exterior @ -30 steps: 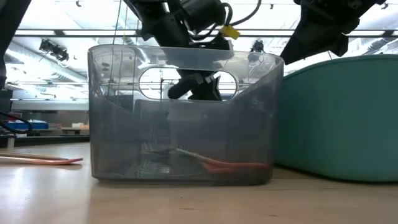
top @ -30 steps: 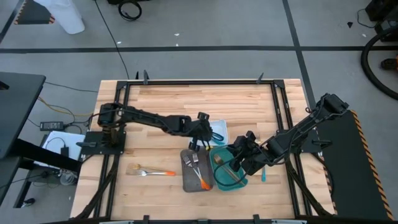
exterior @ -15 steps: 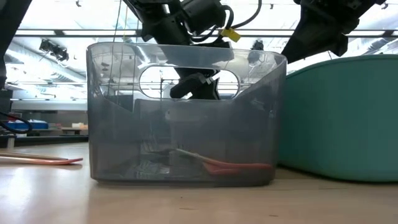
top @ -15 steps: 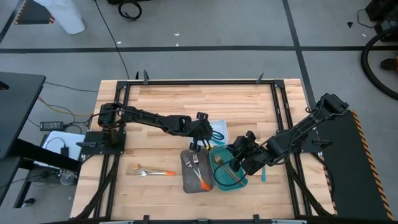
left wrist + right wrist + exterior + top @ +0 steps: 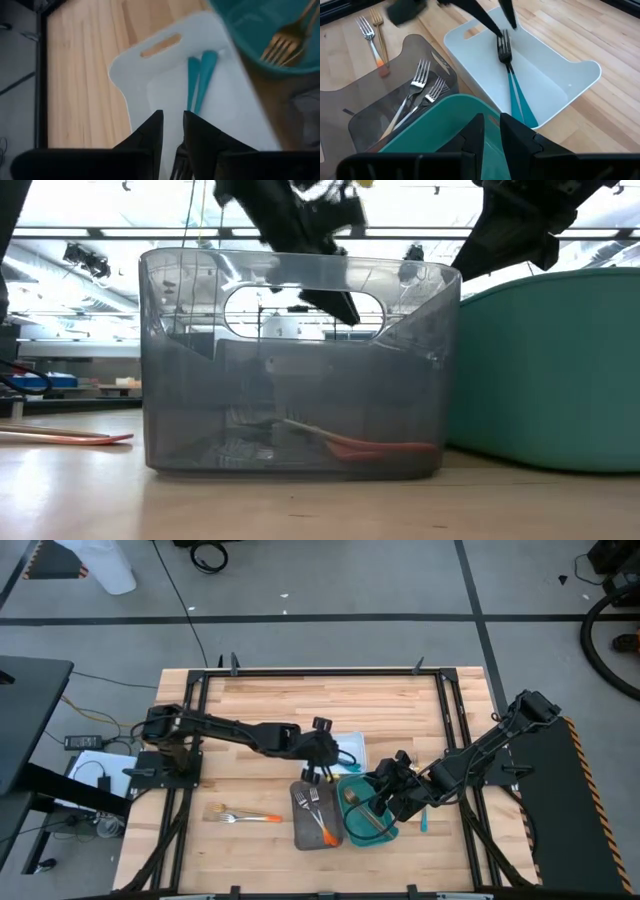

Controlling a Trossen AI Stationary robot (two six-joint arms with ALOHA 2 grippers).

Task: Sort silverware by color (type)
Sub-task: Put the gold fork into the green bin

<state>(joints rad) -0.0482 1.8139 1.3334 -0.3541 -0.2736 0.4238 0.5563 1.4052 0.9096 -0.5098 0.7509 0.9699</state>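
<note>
Where left hand (image 5: 322, 772) hovers, white tray (image 5: 356, 743) half-hidden

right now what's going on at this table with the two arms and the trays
The robot is sorting silverware into trays. The left gripper is above the white tray, where two teal-handled forks lie. The grey tray holds forks, one orange-handled, and the teal tray holds gold pieces. Several pieces lie on the table, unsorted. The right gripper hovers over the teal tray.
</note>
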